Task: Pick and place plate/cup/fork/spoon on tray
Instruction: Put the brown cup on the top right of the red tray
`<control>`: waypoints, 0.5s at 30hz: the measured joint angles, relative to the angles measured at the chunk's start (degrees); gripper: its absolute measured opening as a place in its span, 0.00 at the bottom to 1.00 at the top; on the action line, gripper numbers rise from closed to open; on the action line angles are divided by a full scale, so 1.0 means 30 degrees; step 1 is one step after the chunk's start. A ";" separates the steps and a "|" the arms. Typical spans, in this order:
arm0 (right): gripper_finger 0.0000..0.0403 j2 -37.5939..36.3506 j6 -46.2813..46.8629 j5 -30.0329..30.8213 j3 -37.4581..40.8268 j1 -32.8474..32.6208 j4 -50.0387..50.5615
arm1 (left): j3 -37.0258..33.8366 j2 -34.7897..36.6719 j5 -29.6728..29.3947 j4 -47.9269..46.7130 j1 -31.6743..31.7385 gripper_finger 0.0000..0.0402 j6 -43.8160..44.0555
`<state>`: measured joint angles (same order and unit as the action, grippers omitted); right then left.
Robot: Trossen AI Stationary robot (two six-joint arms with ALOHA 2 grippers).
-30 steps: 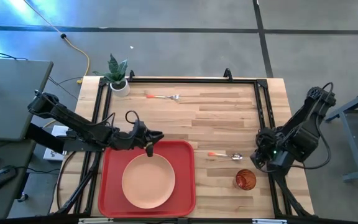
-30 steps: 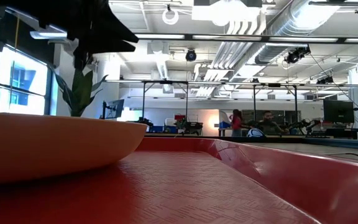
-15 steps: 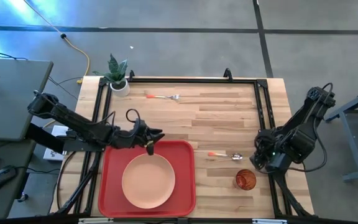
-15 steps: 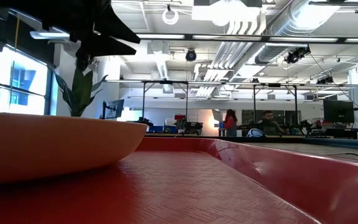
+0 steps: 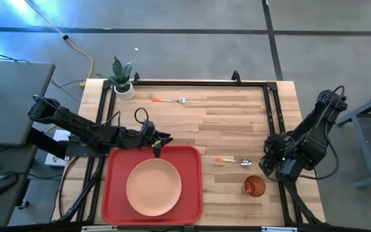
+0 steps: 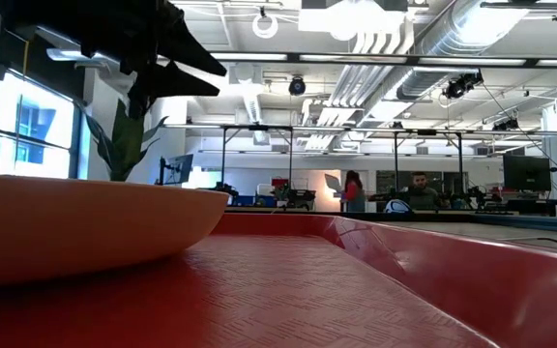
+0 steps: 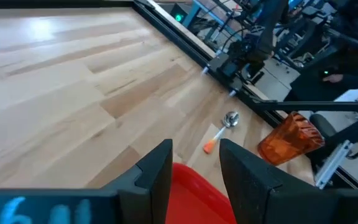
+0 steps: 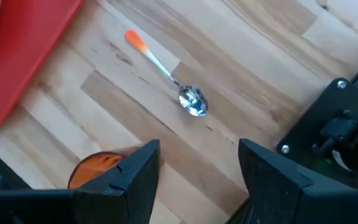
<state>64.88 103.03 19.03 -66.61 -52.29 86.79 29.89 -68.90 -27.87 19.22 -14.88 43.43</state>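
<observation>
The tray [image 5: 118,193] sits at the table's six-o'clock edge, toward seven, and the plate [image 5: 153,187] lies flat inside it, filling most of its middle. The left gripper [image 5: 157,145] hangs over the tray's twelve-o'clock rim, just past the plate's far edge, its fingers [image 7: 156,175] apart with nothing between them; in the left wrist view a corner of the red tray shows in the gap. In the low view the same gripper is a dark shape above the plate's near lip, with the tray's raised rim running off behind it. The spoon [image 5: 234,160] rests on bare wood at about three o'clock from the tray, near it but not touching, orange handle pointing at the tray and silver bowl pointing away. The cup [image 5: 254,187] stands upright at roughly five o'clock from the spoon, close to the table's near edge. The right gripper [image 5: 272,166] hangs well up just beyond the spoon's bowl and the cup, on their three-o'clock side, fingers [image 8: 137,175] spread wide and empty, with the spoon lying ahead of them in its wrist view. The fork [image 5: 169,100] lies well apart at the table's twelve-o'clock side, tines toward three, and a small potted plant [image 5: 122,77] stands at the eleven-o'clock corner.
</observation>
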 joint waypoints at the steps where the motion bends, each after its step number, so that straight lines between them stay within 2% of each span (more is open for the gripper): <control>1: 0.52 0.0013 0.0079 -0.0029 0.0000 0.0000 -0.0079 | 0.0007 0.0000 0.0209 0.0092 -0.0094 0.31 0.0082; 8: 0.52 0.1273 0.0562 -0.0206 0.0000 -0.0393 -0.0537 | 0.0007 0.0000 -0.0130 0.0069 -0.1144 0.31 0.0946; 15: 0.52 0.3017 0.2208 0.0438 0.0000 -0.1193 -0.0448 | 0.0007 0.0000 -0.0646 -0.0026 -0.1445 0.31 -0.0104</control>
<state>73.93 109.66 20.34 -66.61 -55.87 85.45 29.91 -68.90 -29.81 19.14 -19.22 43.12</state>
